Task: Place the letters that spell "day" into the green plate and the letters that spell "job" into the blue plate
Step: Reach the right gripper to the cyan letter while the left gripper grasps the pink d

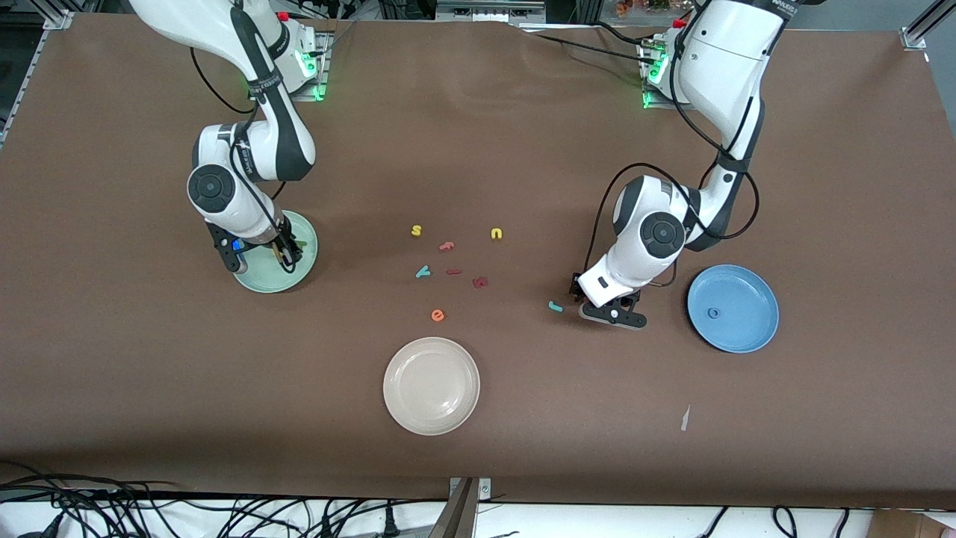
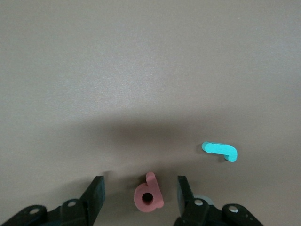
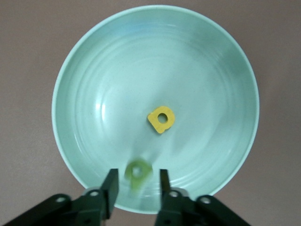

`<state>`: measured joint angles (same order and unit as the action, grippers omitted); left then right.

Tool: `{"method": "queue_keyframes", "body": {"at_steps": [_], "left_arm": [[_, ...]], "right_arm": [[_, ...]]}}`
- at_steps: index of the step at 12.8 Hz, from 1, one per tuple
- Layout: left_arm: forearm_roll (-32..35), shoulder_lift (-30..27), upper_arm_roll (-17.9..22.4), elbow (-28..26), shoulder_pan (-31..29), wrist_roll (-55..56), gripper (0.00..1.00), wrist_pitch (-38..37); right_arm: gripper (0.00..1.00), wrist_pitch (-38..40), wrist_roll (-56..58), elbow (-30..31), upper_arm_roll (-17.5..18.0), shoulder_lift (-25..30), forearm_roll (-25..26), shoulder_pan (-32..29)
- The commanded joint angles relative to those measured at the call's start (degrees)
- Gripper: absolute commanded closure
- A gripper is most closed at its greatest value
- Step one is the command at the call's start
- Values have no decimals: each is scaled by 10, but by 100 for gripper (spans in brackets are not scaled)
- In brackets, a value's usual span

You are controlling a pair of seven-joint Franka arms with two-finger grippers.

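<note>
The right gripper (image 3: 136, 186), over the green plate (image 3: 84, 94), has its fingers parted around the dropping green "d" (image 3: 137, 172); it should lift straight up, clear of the yellow "a" (image 3: 161, 119). The left gripper (image 2: 139, 194), fingers open, straddles the salmon "b" (image 2: 148, 197) on the desk (image 2: 141, 70) and should close squarely.

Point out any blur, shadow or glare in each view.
Right wrist view: green letter between the tool's fingers is motion-blurred; yellow "a" sharp. Left wrist view: soft shadow on the table above the salmon "b". Front view: cream plate shows faint sheen.
</note>
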<state>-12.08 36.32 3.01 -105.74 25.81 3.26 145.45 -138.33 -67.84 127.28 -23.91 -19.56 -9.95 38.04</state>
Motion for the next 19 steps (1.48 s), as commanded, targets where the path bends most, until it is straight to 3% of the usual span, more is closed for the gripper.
{"method": "queue_keyframes", "body": {"at_steps": [1,3,6,8,10,13,16,19], "left_arm": [[-9,4,4,-1,6,-9,30,-3],[-9,9,4,-3,6,-9,33,-3],[-9,12,4,-6,6,-10,47,-3],[-9,12,4,-6,6,-10,56,-3],[-8,12,4,-6,6,-10,69,-3],[-8,12,4,-6,6,-10,95,-3],[-8,-8,22,-5,0,-22,99,-11],[-8,-58,41,-11,-85,-183,99,-70]], "right_arm": [[0,2,5,-2,10,23,-11,3],[0,40,2,-33,32,24,-10,4],[0,52,10,-92,75,12,-9,10],[0,49,10,-129,98,-26,-2,26],[0,51,4,-192,105,-89,-3,62],[0,50,-38,-240,105,-126,-1,80],[0,33,-36,-250,105,-160,-1,85],[0,-29,-44,-258,105,-203,-9,116]]}}
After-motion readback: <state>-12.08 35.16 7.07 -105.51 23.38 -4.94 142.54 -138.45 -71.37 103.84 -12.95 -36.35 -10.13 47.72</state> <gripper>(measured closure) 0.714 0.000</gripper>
